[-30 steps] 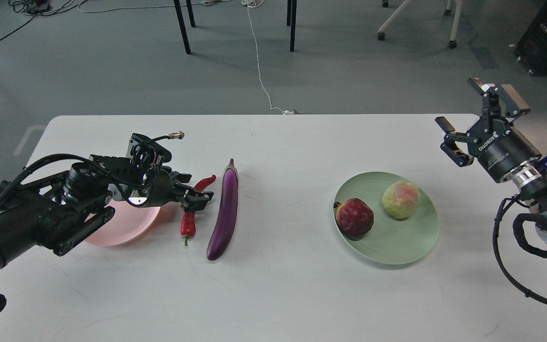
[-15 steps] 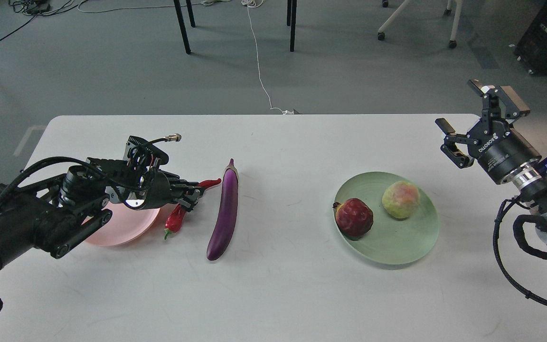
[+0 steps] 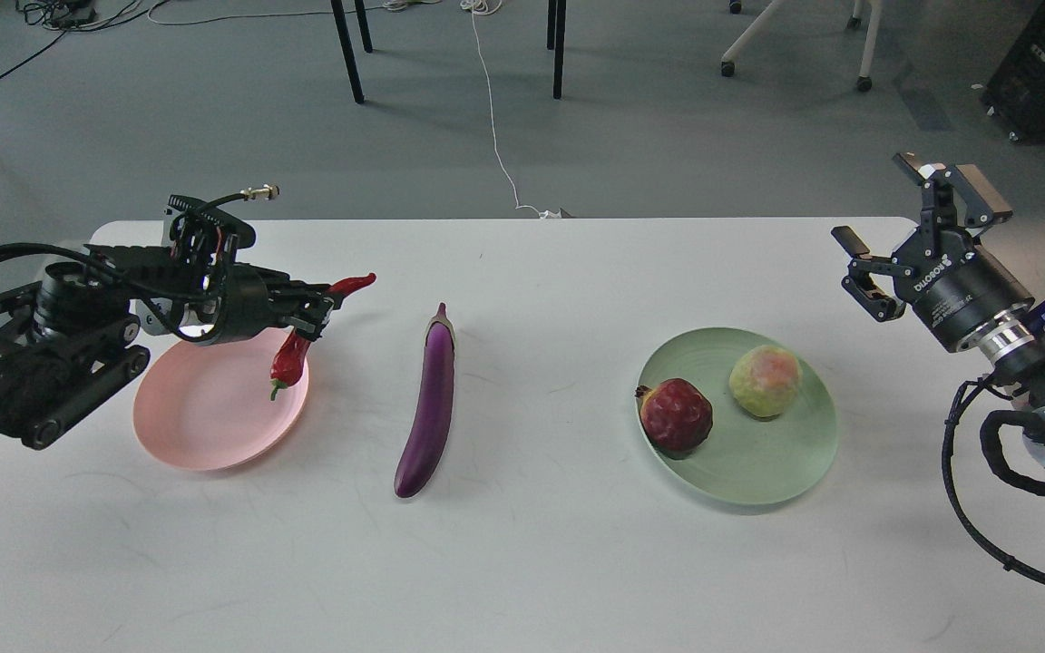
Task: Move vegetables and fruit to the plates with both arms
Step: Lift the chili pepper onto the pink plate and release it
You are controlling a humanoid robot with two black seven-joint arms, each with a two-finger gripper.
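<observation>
Left gripper (image 3: pixel 321 307) pinches the red chili (image 3: pixel 300 340) mid-body, lifted over the pink plate (image 3: pixel 205 422) at its 2 o'clock rim, stem end hanging down. Eggplant (image 3: pixel 430 408) lies on the white counter (image 3: pixel 541 553) just right of that plate, w/ stem at 12. Green plate (image 3: pixel 758 462) carries the pomegranate (image 3: pixel 677 415) at 9 and pale fruit (image 3: pixel 765 381) at 12. Right gripper (image 3: pixel 903 218) hovers at the plate's 2 o'clock, fingers spread, nothing between them.
</observation>
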